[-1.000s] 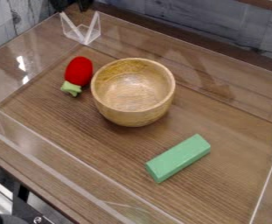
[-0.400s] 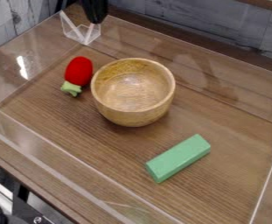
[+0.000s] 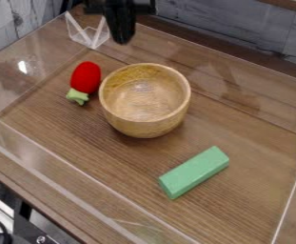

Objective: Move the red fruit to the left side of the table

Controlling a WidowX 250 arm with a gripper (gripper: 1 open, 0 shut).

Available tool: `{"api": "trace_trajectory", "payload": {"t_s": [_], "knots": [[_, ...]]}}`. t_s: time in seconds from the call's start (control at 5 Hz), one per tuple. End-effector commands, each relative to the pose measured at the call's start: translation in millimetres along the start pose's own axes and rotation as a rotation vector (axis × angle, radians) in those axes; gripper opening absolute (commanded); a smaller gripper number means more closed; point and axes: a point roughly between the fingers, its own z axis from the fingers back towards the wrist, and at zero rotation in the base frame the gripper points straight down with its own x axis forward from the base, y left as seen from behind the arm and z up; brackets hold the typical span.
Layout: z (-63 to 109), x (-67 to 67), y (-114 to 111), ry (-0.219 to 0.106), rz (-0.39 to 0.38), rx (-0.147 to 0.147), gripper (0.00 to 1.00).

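Gripper (image 3: 122,36) is hanging down into the shot near the far edge of the table (image 3: 258,119), pointing straight down, with its dark fingers pressed together and nothing between them. It's over bare tabletop, not touching anything I can see, just beside the little clear acrylic piece (image 3: 87,32) that stands by the far left corner.

Then there's the red fruit (image 3: 84,77), which sits nearer the camera and a bit left of the gripper, well apart from it. It's a small toy strawberry, bright red and oval, lying on the table toward the left edge with its green leafy end pointing at the near side. Way smaller than the bowl next to it.

Just to the right of the strawberry, near but with a sliver of table showing between them, is the wooden bowl (image 3: 145,98), round, light-coloured, upright and with nothing in it, sitting around the middle of the table.

Further out toward the near right corner there's a green rectangular block (image 3: 193,172) lying flat at an angle, well apart from the bowl.

Table itself is dark brown wood grain, with low clear acrylic walls (image 3: 36,176) running along the edges.
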Motion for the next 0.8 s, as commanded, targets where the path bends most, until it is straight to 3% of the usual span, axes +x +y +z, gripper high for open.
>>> {"api": "trace_trajectory", "payload": {"t_s": [0.0,0.2,0.4,0.6], "knots": [[-2.0,4.7,-3,-0.036,-0.068,0.014,0.00],[-20.6,6.1,-12,-0.034,-0.064,0.018,0.00],[-34.0,6.4,-15,-0.034,-0.054,0.016,1.00],[-29.5,4.0,-24,-0.042,-0.073,0.007,1.00]]}}
